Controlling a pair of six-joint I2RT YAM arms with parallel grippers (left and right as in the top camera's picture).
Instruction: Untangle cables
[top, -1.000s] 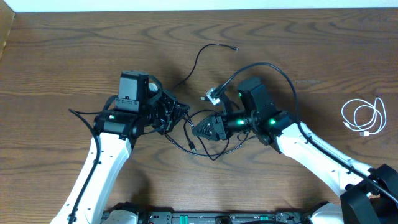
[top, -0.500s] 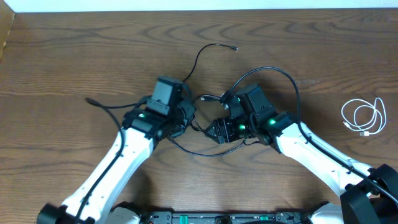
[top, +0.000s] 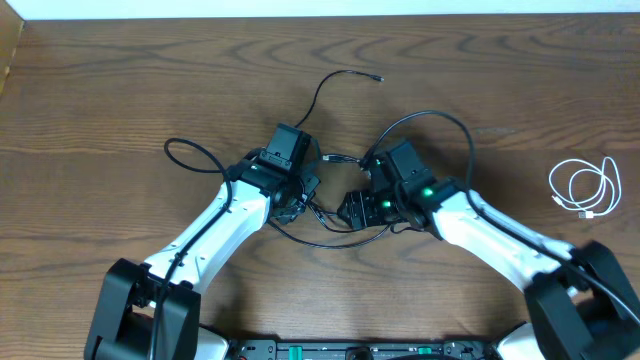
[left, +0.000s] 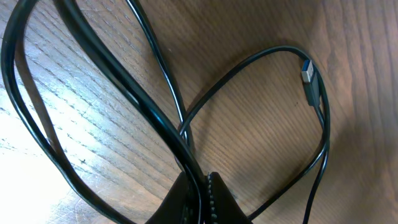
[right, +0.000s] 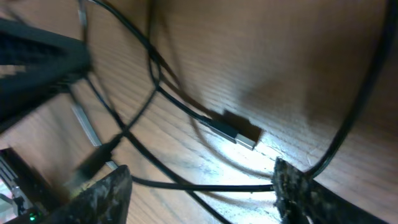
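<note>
Left gripper (top: 300, 196), seen from overhead, sits clenched among the loops of the one black cable (top: 355, 72). The right gripper (top: 352, 208) is just beside it and the one white cable (top: 585, 188) lies coiled well apart, so the two cords look separated but the black is not yet straightened. The left wrist view shows the closed tips pinching a black strand with one plug (left: 309, 78) near, while the right wrist view shows jaws spread wide on nothing, over crossed black strands and two plugs (right: 239, 134).

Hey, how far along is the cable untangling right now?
Done: the white cable lies coiled apart on the far right. In hand: the left end effector is shut on the black cable; the right end effector is open over it. Left: its loops cross between the arms.
</note>
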